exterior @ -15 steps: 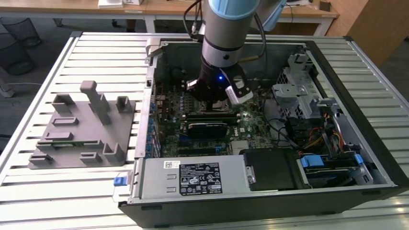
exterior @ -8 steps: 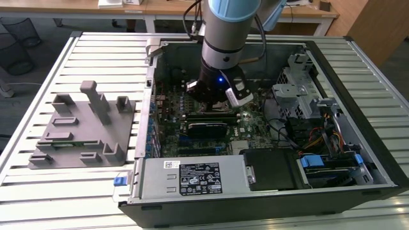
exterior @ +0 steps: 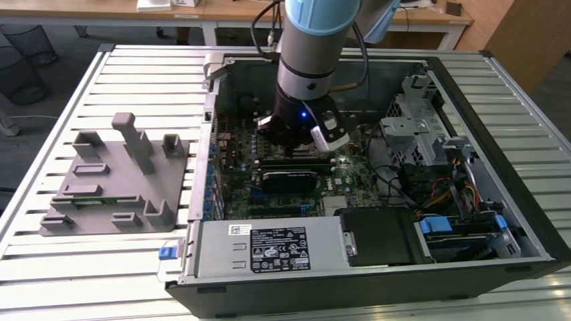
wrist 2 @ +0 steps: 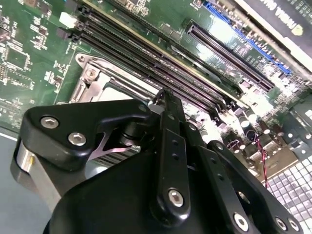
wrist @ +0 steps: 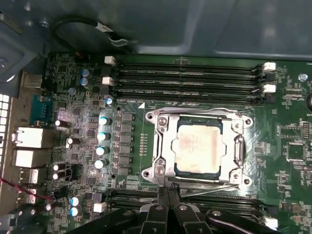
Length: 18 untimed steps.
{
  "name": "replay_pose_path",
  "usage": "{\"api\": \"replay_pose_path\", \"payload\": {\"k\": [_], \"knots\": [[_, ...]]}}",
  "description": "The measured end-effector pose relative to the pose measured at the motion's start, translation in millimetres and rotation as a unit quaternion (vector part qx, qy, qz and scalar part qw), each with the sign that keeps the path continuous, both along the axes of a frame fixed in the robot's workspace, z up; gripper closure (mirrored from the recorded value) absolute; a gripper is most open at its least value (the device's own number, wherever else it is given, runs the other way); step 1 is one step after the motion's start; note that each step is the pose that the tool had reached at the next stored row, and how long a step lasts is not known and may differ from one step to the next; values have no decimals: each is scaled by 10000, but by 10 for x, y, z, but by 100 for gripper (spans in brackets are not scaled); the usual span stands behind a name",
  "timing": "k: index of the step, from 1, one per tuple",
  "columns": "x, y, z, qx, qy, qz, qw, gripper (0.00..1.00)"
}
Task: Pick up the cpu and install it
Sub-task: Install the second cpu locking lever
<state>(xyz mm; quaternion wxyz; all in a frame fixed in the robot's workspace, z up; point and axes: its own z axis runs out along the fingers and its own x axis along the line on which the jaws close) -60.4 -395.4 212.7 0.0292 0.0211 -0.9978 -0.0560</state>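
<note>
An open black computer case (exterior: 499, 221) lies on a ribbed pale metal table (exterior: 80, 267). At nine o'clock from the case sits a matte grey fixture (exterior: 116, 180) with blocky upright posts. Along the case's six o'clock edge is a silver box with a black-and-white label (exterior: 267, 249).

The arm (exterior: 312, 47), with a smooth light-blue and silver sleeve, reaches down into the case over the green motherboard (wrist: 78, 87).

In the first wrist view, the cpu (wrist: 197, 147), a flat square with a pale, slightly smudged metal top, sits inside the shiny steel socket frame (wrist: 161, 146) on the board. Long black memory slots (wrist: 185, 78) run in parallel at twelve o'clock from the socket. Small silver cylindrical capacitors (wrist: 103, 136) stand at nine o'clock from it.

The gripper (wrist: 168, 192) has black, bolted, angular fingers (wrist 2: 168, 146); their tips are drawn together in a narrow point, holding nothing, just at the socket frame's six o'clock edge.
</note>
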Motion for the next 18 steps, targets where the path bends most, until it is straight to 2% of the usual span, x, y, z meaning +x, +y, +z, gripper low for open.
{"api": "replay_pose_path", "payload": {"k": [4, 6, 9, 11, 15, 18], "knots": [[-22, -1, -56, 50, 1, 20, 10000, 89], [-37, -3, -77, 103, 0, 26, 9999, 89], [-60, -33, -88, 182, 0, 26, 9998, 89], [-76, -50, -92, 207, 0, 27, 9998, 89], [-82, -80, -104, 228, 0, 27, 9997, 89], [-87, -104, -111, 279, 0, 27, 9996, 89]]}}
